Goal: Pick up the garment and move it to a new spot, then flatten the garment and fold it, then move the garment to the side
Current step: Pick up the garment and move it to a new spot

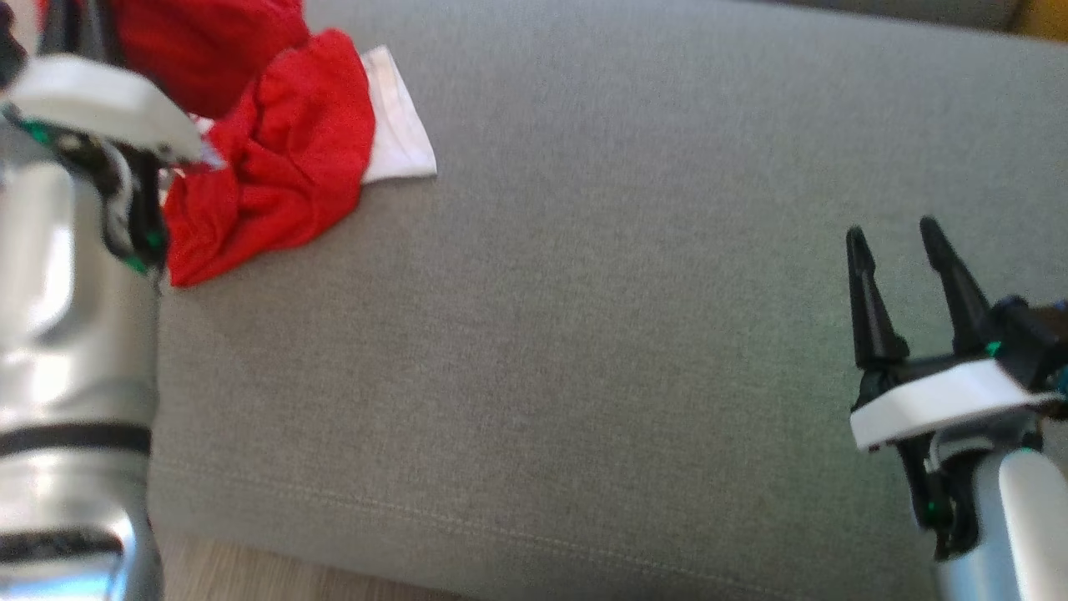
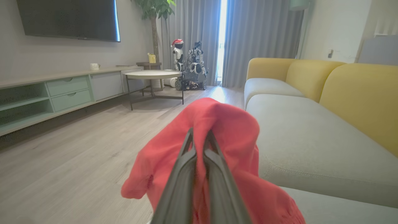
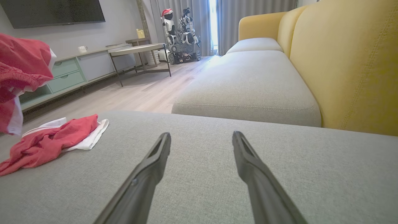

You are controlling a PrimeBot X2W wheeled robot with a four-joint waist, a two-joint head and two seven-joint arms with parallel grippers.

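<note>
Left wrist view: left tool (image 2: 199,132) pinching red garment (image 2: 231,124), seemingly aloft; right tool (image 3: 201,134) wide.

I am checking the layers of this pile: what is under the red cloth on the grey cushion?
White fabric sticks out from under the red cloth, flat on the grey sofa cushion. How far it reaches beneath, or whether anything else lies there, is covered.

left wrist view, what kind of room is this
Most likely a home living room: a grey and yellow sofa, a wall-mounted television above a long low cabinet, and a round side table.
</note>
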